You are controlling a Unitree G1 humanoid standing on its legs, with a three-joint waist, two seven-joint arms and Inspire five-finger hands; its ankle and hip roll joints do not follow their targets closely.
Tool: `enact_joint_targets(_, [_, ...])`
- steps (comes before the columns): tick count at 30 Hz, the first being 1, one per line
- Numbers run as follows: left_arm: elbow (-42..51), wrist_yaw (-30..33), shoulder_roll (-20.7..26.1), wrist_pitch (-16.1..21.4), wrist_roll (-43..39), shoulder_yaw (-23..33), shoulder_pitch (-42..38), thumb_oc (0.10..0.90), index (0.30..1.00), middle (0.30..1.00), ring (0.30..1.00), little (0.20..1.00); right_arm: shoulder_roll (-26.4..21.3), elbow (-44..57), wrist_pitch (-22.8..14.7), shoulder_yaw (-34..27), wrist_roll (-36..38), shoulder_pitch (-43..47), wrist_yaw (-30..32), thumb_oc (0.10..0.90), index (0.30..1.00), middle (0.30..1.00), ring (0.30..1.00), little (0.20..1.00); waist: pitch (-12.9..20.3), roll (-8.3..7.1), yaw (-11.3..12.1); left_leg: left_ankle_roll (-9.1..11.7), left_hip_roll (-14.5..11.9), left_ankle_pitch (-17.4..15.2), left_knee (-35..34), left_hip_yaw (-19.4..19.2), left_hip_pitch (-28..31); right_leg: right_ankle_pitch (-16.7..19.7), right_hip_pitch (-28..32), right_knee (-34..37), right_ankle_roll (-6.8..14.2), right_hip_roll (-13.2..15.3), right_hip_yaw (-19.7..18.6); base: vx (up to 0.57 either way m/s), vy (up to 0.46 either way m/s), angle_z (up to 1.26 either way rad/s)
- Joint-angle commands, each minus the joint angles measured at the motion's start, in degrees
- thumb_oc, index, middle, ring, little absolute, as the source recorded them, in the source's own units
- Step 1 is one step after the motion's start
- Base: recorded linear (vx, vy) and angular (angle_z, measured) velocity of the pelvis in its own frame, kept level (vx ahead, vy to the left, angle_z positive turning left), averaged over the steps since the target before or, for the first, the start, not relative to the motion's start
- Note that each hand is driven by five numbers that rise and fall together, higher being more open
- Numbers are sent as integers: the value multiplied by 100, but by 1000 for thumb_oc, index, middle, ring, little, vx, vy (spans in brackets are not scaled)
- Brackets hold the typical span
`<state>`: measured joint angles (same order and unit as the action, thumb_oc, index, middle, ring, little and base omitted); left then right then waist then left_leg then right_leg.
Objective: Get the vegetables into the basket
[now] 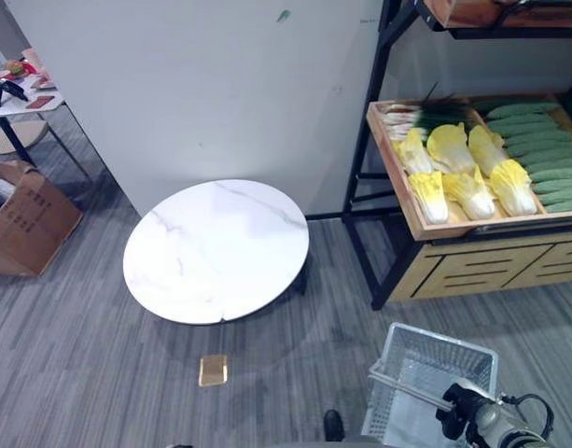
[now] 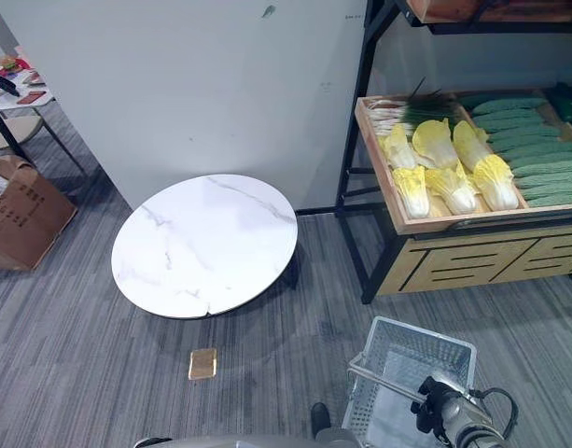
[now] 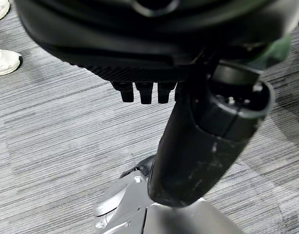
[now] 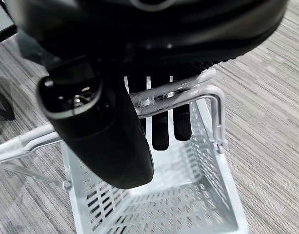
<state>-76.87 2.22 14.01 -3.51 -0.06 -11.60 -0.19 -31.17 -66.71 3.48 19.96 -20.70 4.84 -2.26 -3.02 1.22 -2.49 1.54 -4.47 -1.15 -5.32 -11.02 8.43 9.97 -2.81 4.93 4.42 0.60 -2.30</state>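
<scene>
— Over at the far left, what sits on the floor?

— An open cardboard box (image 1: 22, 224) on the grey carpet (image 1: 71, 364), with a small white side table (image 1: 15, 101) behind it carrying a few small items too small to make out. Next along, a round white marble-patterned table (image 1: 216, 250) stands low against the pale partition wall (image 1: 211, 84). Just in front of it a small tan square object (image 1: 213, 370) lies flat on the carpet.

— And between that table and the shelves?

— Bare carpet, then the black-framed rack (image 1: 365, 177). Its slanted wooden tray (image 1: 411, 210) holds the vegetables: scallions (image 1: 421, 117) at the back corner, yellow napa cabbages (image 1: 467, 173) in the middle, green cucumbers (image 1: 542, 154) to the right. All of them lie in the tray, well apart from the basket.

— Where is the basket?

— The white wire basket (image 1: 435, 373) hangs low at the lower right, below the rack's wooden front, with nothing inside. The right hand (image 4: 115, 122) has its fingers (image 4: 161, 131) curled over the metal handle (image 4: 181, 95) and its thumb across it, so the handle is gripped.

— The left hand?

— The left hand (image 3: 198, 141) hangs over the carpet, fingers (image 3: 144, 92) spread open with nothing in them; a person's white shoe (image 3: 5, 61) shows on the carpet beyond it.
</scene>
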Motion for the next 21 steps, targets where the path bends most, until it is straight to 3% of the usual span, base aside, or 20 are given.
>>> enact_joint_targets(1, [-34,46,240,72,-83,68,-217,900,1000,1000,1000,1000,37,-127,-9,-95,327,387,85,400,300,300,300,300,-99,-282,-121,-432,588,-533,162,40,-21,-1021,686,-384,114,-61,-155,7,109,-13])
enact_joint_targets(9, [157,22,353,140,-29,-56,-434,900,1000,1000,1000,1000,58,51,-22,-264,762,681,92,400,300,300,300,300,-363,-72,-235,-589,663,-689,247,-700,-220,-566,127,-520,523,-68,-857,-33,127,-50])
enact_joint_targets(15, [263,30,366,187,72,-220,-578,900,1000,1000,1000,1000,103,314,-39,-249,777,843,130,400,300,300,300,300,-604,59,-398,-641,683,-782,213,-1163,-263,-173,-201,-550,755,-32,-943,-20,94,-66])
enact_joint_targets(16, [303,56,372,199,77,-244,-630,900,1000,1000,1000,1000,135,399,-49,-227,762,904,159,400,300,300,300,300,-696,90,-353,-647,653,-817,281,-1360,-283,-126,-317,-537,747,97,-521,-48,20,-101])
enact_joint_targets(17, [378,100,404,190,63,-241,-703,900,1000,1000,1000,1000,191,532,-54,-183,713,978,184,400,300,300,300,300,-816,140,-188,-630,527,-884,394,-1721,-331,-355,-416,-596,586,474,915,-39,-14,-119])
enact_joint_targets(19, [382,116,423,175,62,-157,-654,900,1000,1000,1000,1000,289,531,-71,-88,649,1066,201,400,300,300,300,300,-842,136,-88,-599,467,-921,393,-2082,-307,-441,-326,-518,560,798,2086,-5,-61,-135])
enact_joint_targets(20, [365,125,444,156,66,-81,-599,900,1000,1000,1000,1000,379,503,-87,-9,616,1127,203,400,300,300,300,300,-843,115,-35,-590,436,-910,370,-2260,-297,-362,-311,-465,578,933,2419,3,-52,-106])
enact_joint_targets(21, [367,124,449,156,68,-74,-596,900,1000,1000,1000,1000,387,496,-89,-2,616,1134,206,400,300,300,300,300,-841,109,-37,-590,438,-908,367,-2264,-297,-355,-311,-458,579,933,2416,29,-130,-120])
